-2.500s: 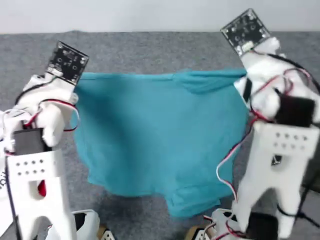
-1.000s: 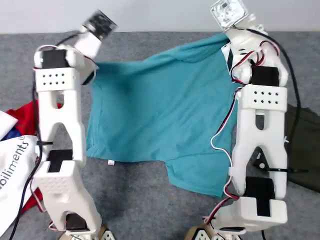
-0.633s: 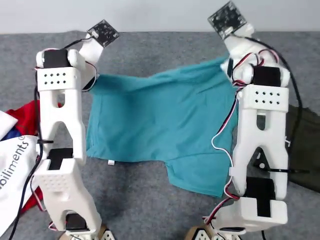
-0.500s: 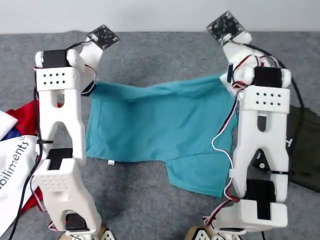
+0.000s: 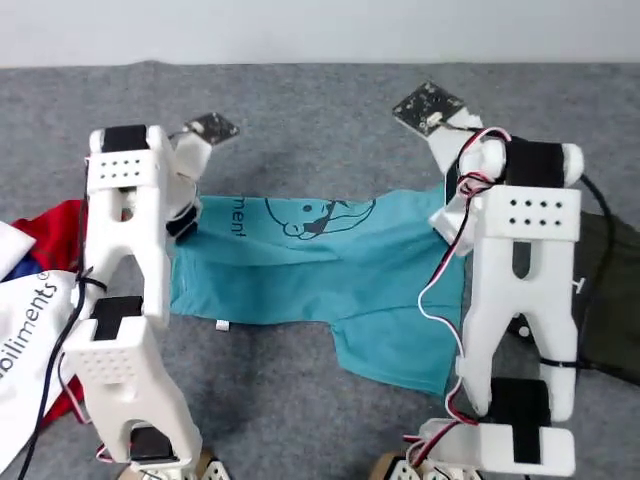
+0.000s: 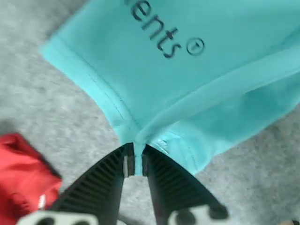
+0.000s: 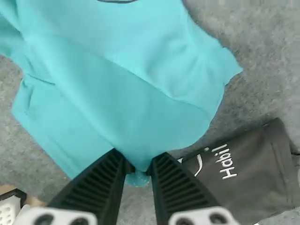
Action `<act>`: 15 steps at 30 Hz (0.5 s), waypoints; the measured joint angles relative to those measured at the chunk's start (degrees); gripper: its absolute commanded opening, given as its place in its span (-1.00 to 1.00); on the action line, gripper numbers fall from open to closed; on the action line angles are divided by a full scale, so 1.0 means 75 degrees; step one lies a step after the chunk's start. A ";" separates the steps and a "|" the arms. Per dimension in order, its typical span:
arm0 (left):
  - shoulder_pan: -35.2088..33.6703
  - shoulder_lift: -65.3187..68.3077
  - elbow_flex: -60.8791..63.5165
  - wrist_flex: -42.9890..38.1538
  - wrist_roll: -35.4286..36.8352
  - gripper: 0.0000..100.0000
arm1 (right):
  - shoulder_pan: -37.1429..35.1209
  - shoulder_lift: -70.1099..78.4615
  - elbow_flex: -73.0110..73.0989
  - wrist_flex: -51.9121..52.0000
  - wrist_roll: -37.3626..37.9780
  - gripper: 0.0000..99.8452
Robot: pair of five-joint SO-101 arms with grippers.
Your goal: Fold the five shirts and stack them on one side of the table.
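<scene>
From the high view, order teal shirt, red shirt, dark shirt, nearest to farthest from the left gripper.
1. Teal shirt, in the left gripper.
2. Red shirt, just left of it.
3. Dark shirt, beyond the right arm.

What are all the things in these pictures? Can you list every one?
teal shirt: one, teal with dark print, middle of the table, far part folded over towards the arms
red shirt: one, red, left edge of the table
white shirt: one, white with dark print, left edge, partly over the red one
dark shirt: one, almost black with white print, right edge
table: one, grey, under everything
left gripper: one, black fingers, pinching a corner of the teal shirt
right gripper: one, black fingers, pinching the teal shirt's other side
</scene>
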 measured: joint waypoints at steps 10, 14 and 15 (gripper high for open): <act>0.0000 0.0000 0.0914 0.0000 -0.0188 -0.99 | -0.0223 -0.1371 0.2321 0.0000 0.0000 -0.98; 0.0000 0.0000 0.1266 0.0000 -0.0188 -0.99 | -0.0293 -0.1969 0.3059 0.0000 0.0000 -0.98; 0.0000 0.0000 0.1336 0.0000 -0.0188 -0.99 | -0.0316 -0.2098 0.3188 0.0000 0.0000 -0.98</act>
